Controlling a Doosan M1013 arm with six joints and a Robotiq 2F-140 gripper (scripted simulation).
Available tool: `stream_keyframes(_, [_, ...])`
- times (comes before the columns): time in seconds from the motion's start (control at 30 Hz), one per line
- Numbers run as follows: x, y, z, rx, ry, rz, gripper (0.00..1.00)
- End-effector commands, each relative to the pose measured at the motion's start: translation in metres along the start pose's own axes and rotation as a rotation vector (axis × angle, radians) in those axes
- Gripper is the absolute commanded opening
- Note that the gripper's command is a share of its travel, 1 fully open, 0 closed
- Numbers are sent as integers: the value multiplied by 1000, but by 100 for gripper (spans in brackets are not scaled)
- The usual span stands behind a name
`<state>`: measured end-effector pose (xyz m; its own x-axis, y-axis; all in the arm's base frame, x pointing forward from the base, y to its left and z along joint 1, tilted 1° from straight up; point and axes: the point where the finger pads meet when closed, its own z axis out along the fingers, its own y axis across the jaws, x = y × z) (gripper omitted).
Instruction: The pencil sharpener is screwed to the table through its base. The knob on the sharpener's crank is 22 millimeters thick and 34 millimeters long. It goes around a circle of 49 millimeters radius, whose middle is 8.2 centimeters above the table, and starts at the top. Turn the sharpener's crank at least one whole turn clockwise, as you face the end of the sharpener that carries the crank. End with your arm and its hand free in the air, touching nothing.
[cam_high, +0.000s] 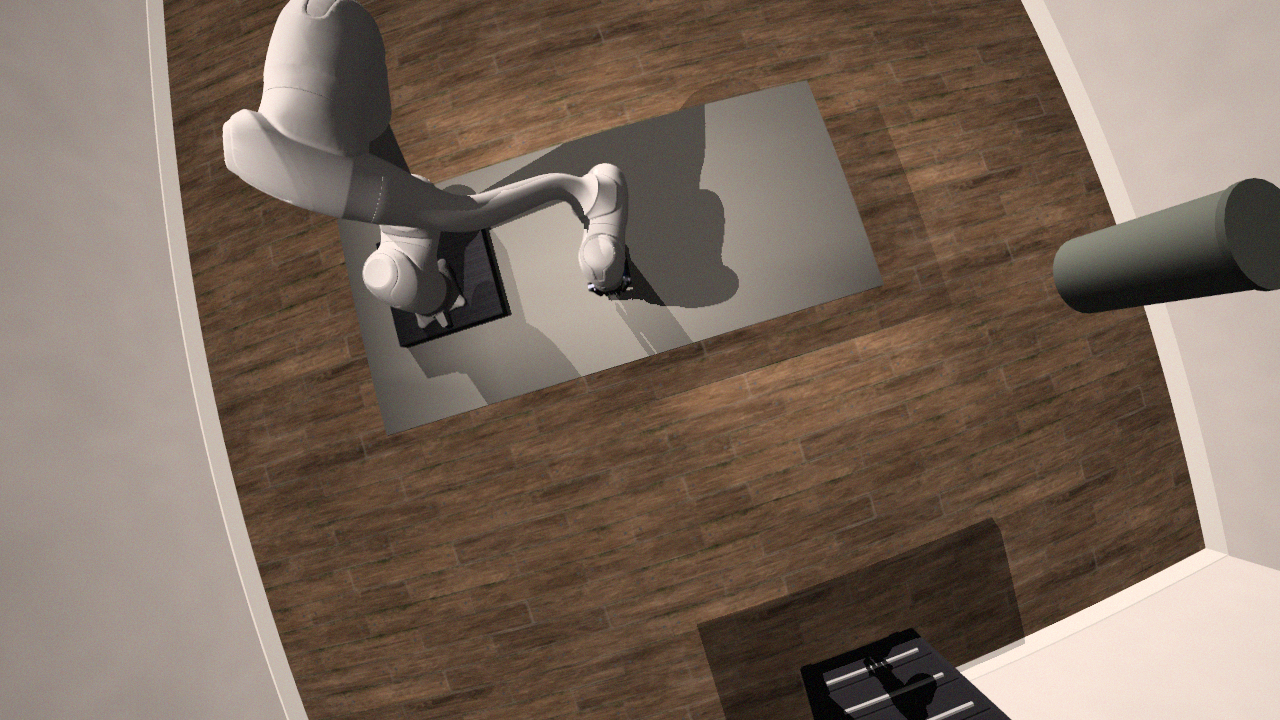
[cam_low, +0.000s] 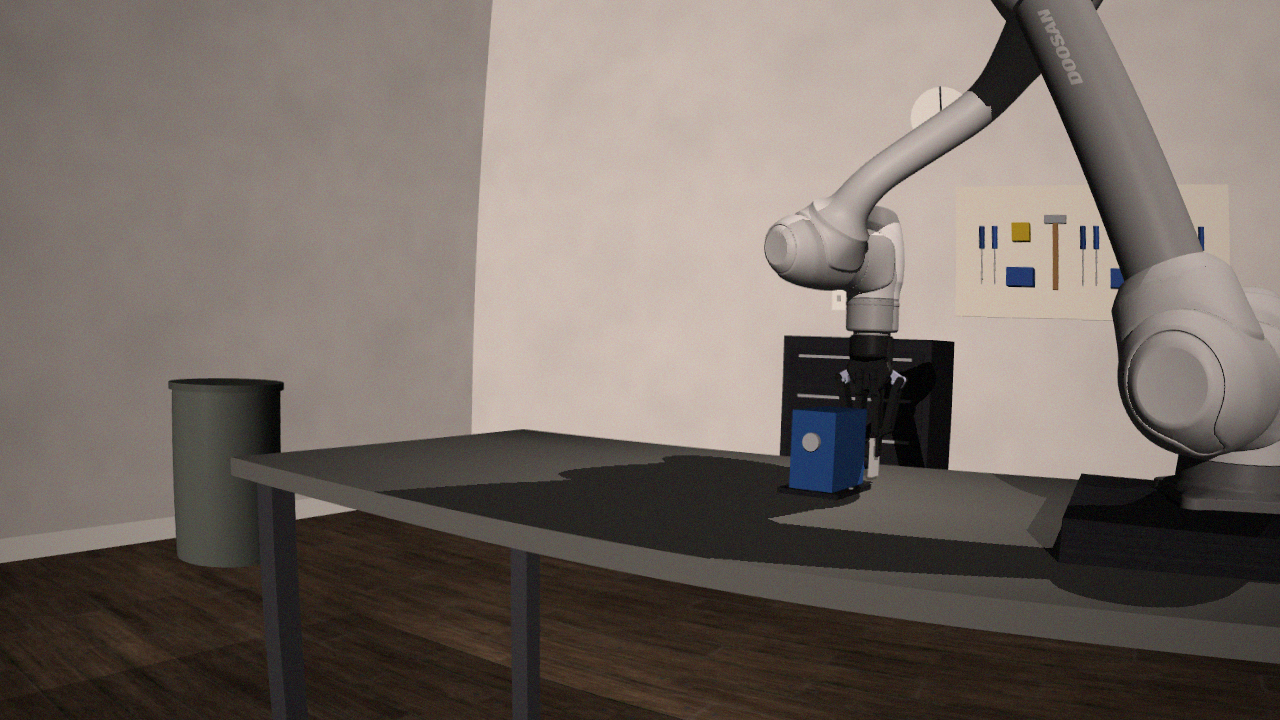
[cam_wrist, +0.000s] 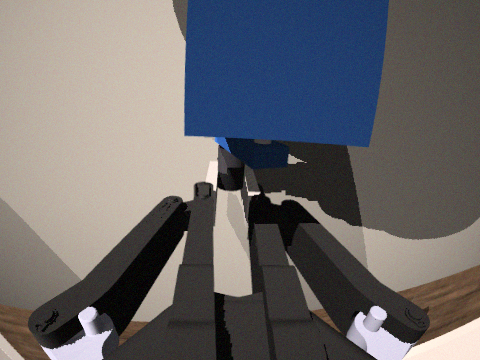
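The blue box-shaped pencil sharpener (cam_low: 826, 448) stands on the grey table (cam_low: 716, 501); it fills the top of the wrist view (cam_wrist: 287, 40). Its crank arm (cam_wrist: 256, 154) sticks out from the end facing my fingers, with the dark knob (cam_wrist: 232, 175) at its tip. My gripper (cam_wrist: 229, 176) (cam_low: 872, 420) points straight down behind the sharpener and is shut on the knob, low beside the box. In the overhead view the wrist (cam_high: 601, 259) hides the sharpener.
The arm's dark base plate (cam_low: 1163, 528) sits on the table's right end. A grey bin (cam_low: 225, 470) stands on the floor at the left. A black rack (cam_low: 866, 398) and a tool board (cam_low: 1074, 250) are at the far wall.
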<state>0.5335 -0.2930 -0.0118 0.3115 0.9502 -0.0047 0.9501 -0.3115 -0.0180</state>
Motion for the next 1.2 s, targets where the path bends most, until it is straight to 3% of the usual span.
stream_keyframes(0.0, [-1,-11,-2,4,-1,-9,0])
stream_keyframes(0.57, [-1,-30,-27,4,-1,-9,0])
stream_keyframes(1.17, [-1,-33,-50,4,-1,-9,0])
